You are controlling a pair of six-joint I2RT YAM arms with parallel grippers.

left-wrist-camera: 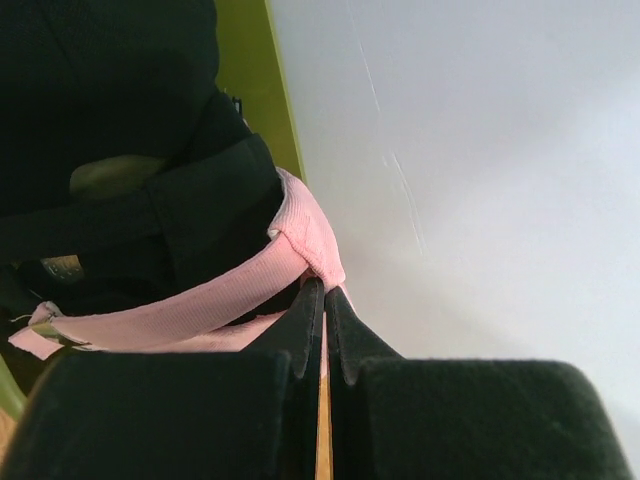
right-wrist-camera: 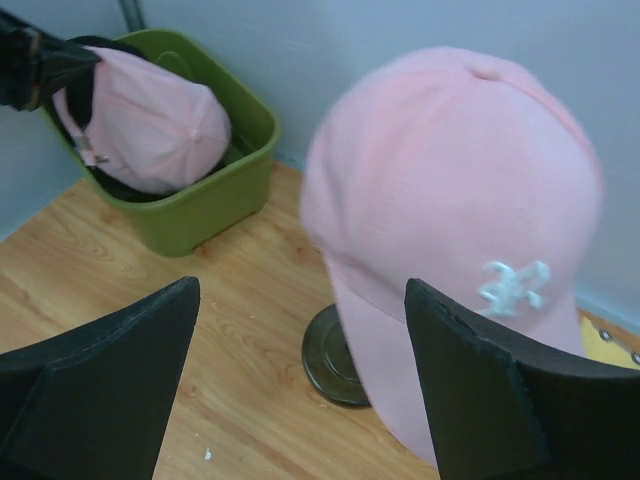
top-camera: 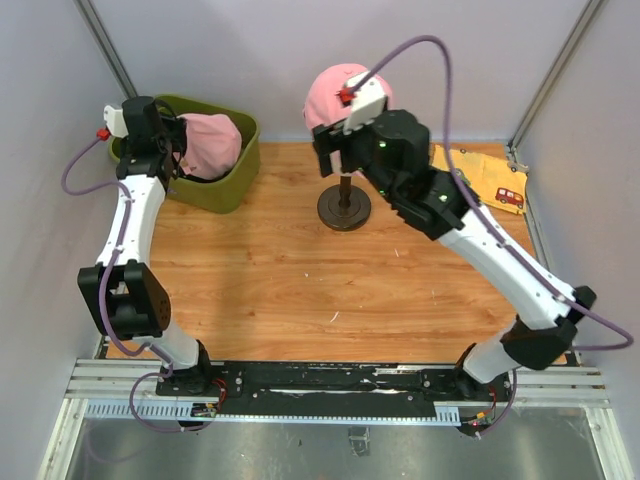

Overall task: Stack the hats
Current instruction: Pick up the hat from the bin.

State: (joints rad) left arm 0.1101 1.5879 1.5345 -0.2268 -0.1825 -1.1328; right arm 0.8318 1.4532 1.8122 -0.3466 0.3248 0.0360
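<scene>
A pink hat (top-camera: 210, 143) lies over dark hats in the olive-green bin (top-camera: 225, 190) at the back left. My left gripper (top-camera: 178, 150) is shut on its rim; in the left wrist view the fingertips (left-wrist-camera: 323, 290) pinch the pink band (left-wrist-camera: 290, 245), with a black hat (left-wrist-camera: 100, 110) behind it. A second pink hat with a white logo (top-camera: 335, 95) sits on the mannequin head. My right gripper (top-camera: 328, 152) is open and empty right in front of it. In the right wrist view this hat (right-wrist-camera: 460, 190) stands just beyond the spread jaws (right-wrist-camera: 300, 290).
The head's dark round stand base (top-camera: 344, 208) rests on the wooden table and also shows in the right wrist view (right-wrist-camera: 330, 360). A yellow cloth with a red car print (top-camera: 490, 180) lies at the back right. Grey walls enclose the table.
</scene>
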